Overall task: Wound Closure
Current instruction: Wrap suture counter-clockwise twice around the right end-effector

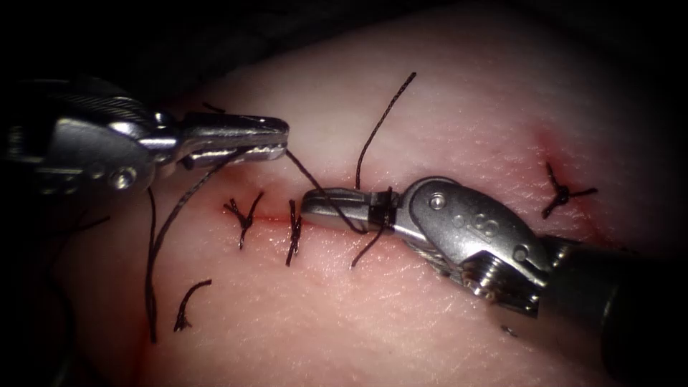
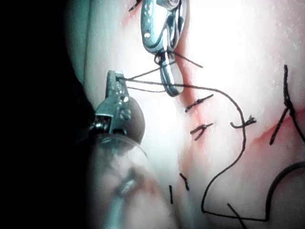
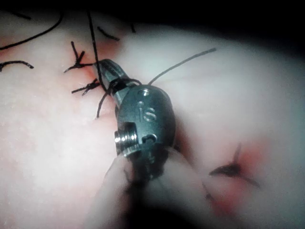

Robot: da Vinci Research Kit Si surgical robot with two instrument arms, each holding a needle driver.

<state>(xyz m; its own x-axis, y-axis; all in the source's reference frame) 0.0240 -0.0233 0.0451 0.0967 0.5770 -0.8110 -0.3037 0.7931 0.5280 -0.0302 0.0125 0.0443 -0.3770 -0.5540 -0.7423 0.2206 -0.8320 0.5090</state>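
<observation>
Two tools meet over the cut (image 1: 276, 217): the left tool (image 1: 276, 142) has its fingers clenched on the thread (image 1: 304, 174), which slants tautly down-right to wrap the closed fingers of the right tool (image 1: 315, 204), lying lengthwise along the cut, open tissue (image 1: 401, 322) below.

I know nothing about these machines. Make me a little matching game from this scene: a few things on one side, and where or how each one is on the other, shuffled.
Things:
1. left claw
2. right claw
3. thread
4. lone knot

States:
A. wrapped by loops of thread
B. far right on the tissue, apart from the rest
C. shut on the thread
D. stretched between both claws

Pairs: 1-C, 2-A, 3-D, 4-B
</observation>
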